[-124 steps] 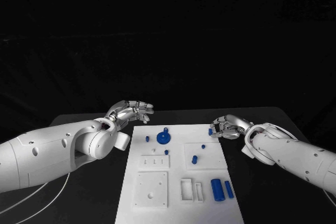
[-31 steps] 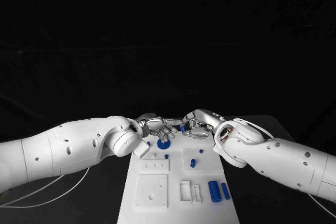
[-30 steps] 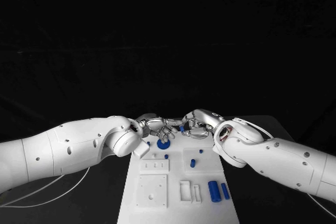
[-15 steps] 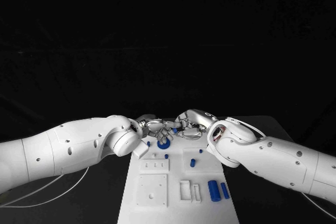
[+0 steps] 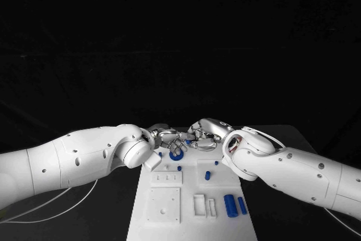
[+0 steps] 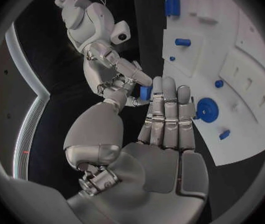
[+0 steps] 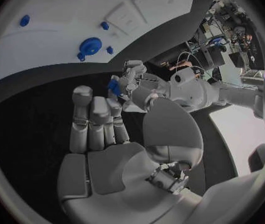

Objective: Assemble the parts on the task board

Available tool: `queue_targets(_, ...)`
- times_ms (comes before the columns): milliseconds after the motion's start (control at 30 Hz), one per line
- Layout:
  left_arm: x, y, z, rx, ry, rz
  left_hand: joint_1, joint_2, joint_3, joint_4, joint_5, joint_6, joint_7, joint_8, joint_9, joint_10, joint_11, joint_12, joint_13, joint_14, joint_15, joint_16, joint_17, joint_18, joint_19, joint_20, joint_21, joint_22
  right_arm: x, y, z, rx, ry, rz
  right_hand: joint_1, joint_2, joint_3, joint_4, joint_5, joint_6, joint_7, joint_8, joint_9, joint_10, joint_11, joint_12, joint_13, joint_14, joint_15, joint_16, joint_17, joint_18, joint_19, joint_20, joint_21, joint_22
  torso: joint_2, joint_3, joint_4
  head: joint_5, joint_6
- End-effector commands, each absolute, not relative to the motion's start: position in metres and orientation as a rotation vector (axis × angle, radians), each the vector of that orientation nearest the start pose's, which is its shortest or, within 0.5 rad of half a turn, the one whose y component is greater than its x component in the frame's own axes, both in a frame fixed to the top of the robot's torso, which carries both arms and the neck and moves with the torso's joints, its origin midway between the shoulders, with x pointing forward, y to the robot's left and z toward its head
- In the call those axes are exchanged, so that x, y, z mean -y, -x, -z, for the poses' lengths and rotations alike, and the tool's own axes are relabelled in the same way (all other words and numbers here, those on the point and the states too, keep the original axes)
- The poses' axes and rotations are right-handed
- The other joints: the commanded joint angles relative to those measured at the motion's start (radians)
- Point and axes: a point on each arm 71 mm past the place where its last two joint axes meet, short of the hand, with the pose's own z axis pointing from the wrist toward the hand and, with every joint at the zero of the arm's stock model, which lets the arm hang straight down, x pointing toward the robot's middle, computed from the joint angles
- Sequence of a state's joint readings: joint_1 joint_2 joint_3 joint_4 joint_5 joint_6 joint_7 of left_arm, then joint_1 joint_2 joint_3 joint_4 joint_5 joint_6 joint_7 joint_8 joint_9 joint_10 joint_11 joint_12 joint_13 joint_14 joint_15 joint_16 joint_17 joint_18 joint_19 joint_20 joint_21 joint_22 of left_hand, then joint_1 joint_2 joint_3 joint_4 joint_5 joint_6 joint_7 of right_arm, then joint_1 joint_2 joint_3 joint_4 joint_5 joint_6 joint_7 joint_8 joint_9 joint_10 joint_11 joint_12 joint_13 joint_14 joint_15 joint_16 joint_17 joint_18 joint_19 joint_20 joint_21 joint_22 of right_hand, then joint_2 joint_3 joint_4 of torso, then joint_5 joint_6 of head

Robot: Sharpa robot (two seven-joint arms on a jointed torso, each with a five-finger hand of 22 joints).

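The white task board (image 5: 192, 220) runs down the middle of the table. My left hand (image 5: 167, 136) and right hand (image 5: 204, 134) meet fingertip to fingertip above its far end. A small blue part (image 5: 188, 142) sits between them. In the left wrist view this blue part (image 6: 145, 92) lies at the tips of my left hand (image 6: 164, 129), with the right hand (image 6: 110, 69) pinching it from the other side. The right wrist view shows the blue part (image 7: 114, 87) between my right hand (image 7: 101, 134) and the left hand (image 7: 135, 82). A blue disc (image 5: 176, 156) stands on the board just below.
A short blue peg (image 5: 207, 175) stands on the board's middle block, and two blue cylinders (image 5: 230, 205) lie near its front right. White recessed blocks (image 5: 163, 204) occupy the front left. Both forearms flank the board's far half.
Four seconds ago the hands were apart at the board's two sides. They have come together over its far end, and the right hand has edged left in the last second.
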State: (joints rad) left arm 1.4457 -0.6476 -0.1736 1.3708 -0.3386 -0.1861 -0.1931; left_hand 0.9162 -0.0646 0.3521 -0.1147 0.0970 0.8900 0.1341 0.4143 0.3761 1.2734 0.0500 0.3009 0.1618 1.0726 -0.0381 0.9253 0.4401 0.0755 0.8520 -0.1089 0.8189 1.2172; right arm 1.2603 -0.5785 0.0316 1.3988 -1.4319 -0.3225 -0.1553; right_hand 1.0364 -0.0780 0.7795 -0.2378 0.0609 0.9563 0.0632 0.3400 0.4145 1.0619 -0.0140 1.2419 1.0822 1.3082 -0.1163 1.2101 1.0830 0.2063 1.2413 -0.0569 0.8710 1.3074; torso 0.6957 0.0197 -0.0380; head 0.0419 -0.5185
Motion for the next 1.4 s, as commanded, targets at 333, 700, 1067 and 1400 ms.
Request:
queue_targets(333,-0.1467,-0.5302,0.1409,-2.001,0.760,1.114,0.088,0.058,0.093,-0.062,-0.015,0.037,-0.009,0.002,-0.001,0.023,-0.010,-0.003,0.011,0.008,0.004,-0.006,-0.006,0.001,-0.001,-0.022,0.018,-0.013,0.0966,-0.5152,0.1339,-1.568,0.176,-0.765,0.001,0.004,0.009,0.000,-0.004,0.054,0.036,0.008,0.023,0.009,0.002,-0.006,-0.001,0.003,-0.004,0.001,0.000,0.055,0.006,-0.003,0.003,0.009,0.001,-0.0001,-0.0009,-0.001,0.002)
queue_targets(700,-0.1503,-0.5307,0.1405,-1.988,0.761,1.104,0.104,0.068,0.221,-0.066,-0.041,0.089,-0.030,0.018,0.007,0.070,-0.029,0.012,0.029,0.023,-0.002,0.010,-0.001,-0.004,0.006,-0.027,0.047,-0.019,0.1003,-0.5164,0.1360,-1.577,0.174,-0.748,0.001,0.003,0.010,0.000,-0.004,0.054,0.036,0.008,0.023,0.009,0.002,-0.006,-0.001,0.003,-0.005,0.000,0.000,0.055,0.006,-0.003,0.003,0.009,0.002,0.0000,-0.0009,-0.004,0.005)
queue_targets(1067,-0.1498,-0.5314,0.1412,-1.991,0.739,1.084,0.073,0.059,0.230,-0.077,-0.046,0.133,-0.049,0.039,0.029,0.109,-0.051,0.051,0.058,0.050,-0.028,0.069,0.025,0.002,0.035,-0.050,0.099,-0.013,0.1024,-0.5150,0.1375,-1.578,0.179,-0.741,0.000,0.003,0.011,0.001,-0.004,0.055,0.036,0.008,0.023,0.009,0.001,-0.006,-0.001,0.004,-0.005,0.000,0.000,0.055,0.007,-0.003,0.003,0.009,0.003,-0.0003,-0.0010,-0.005,0.003)
queue_targets(1400,-0.1547,-0.5330,0.1406,-1.965,0.722,1.052,0.054,0.060,0.233,-0.084,-0.046,0.170,-0.065,0.056,0.051,0.131,-0.070,0.094,0.087,0.070,-0.051,0.119,0.043,0.005,0.056,-0.070,0.140,-0.013,0.1060,-0.5164,0.1386,-1.594,0.158,-0.744,-0.006,-0.012,0.010,-0.001,0.005,0.049,0.037,0.005,0.023,0.007,0.003,-0.009,-0.002,0.003,-0.003,-0.001,0.000,0.055,0.006,-0.002,0.002,0.009,0.003,0.0005,-0.0015,-0.003,-0.003)
